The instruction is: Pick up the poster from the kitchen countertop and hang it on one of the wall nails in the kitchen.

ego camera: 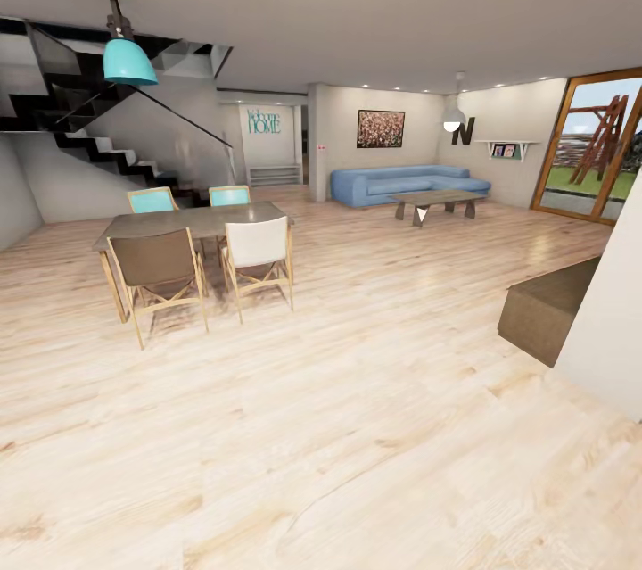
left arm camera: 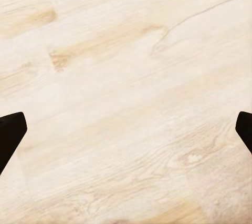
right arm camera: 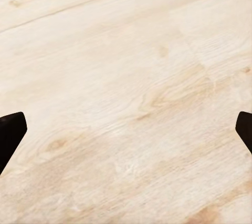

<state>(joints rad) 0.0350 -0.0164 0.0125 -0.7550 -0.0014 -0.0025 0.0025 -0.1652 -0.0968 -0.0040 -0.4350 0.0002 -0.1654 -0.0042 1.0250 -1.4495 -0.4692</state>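
The poster and the kitchen countertop are out of view; I face an open living and dining room. My left gripper (left arm camera: 126, 129) is open, its two black fingertips (left arm camera: 10, 134) far apart over bare light wooden floor (left arm camera: 126, 77). My right gripper (right arm camera: 126, 129) is open the same way, black fingertips (right arm camera: 10, 134) spread over the wooden floor (right arm camera: 126, 77), nothing between them.
A wooden dining table (ego camera: 192, 220) with several chairs stands left of centre, under a teal lamp (ego camera: 129, 60). Stairs (ego camera: 98, 142) rise at the left. A blue sofa (ego camera: 406, 182), a coffee table (ego camera: 437, 200) and a reddish wall picture (ego camera: 381, 128) lie far ahead. A brown block (ego camera: 546, 307) and white wall (ego camera: 615, 320) are at the right.
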